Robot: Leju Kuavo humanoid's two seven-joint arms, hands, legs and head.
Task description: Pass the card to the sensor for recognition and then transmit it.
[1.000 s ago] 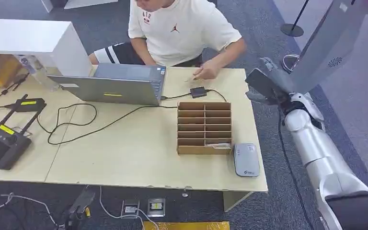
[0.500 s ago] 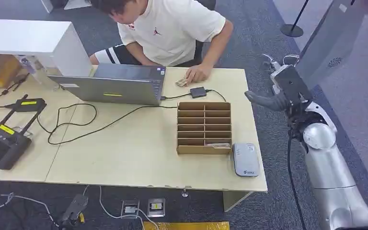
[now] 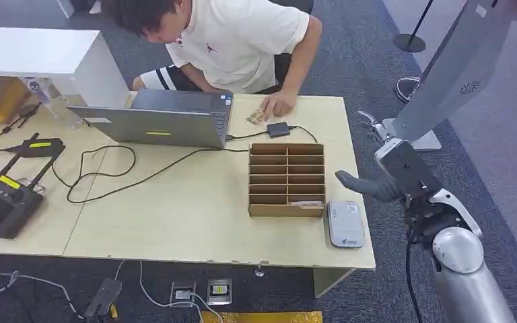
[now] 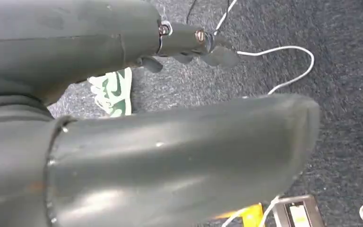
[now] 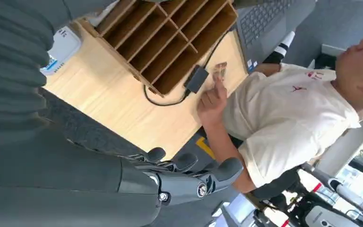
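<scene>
One hand matters here, the right hand (image 3: 394, 171), and it hangs off the table's right edge over the carpet, fingers spread loosely and holding nothing; the right wrist view shows the fingers (image 5: 189, 170) slightly curled with only air between them. Just inboard of it, across the table edge, lies the sensor (image 3: 345, 224), a pale flat box beside the rack (image 3: 287, 179) of wooden slots. One card (image 3: 306, 204) rests in the rack's nearest right slot, long axis running left to right across the table, so from the hand it lies inward and a little toward the robot. Farther off, at the far edge, the person's hand (image 3: 277, 104) rests on another card (image 3: 256, 116) by the laptop (image 3: 158, 118); which card is meant I cannot tell. The left hand (image 4: 189, 45) hangs low over the floor, fingers loosely open, well apart from all of this. I judge the right hand nearer by far, and its next reach would go leftward over the table edge.
</scene>
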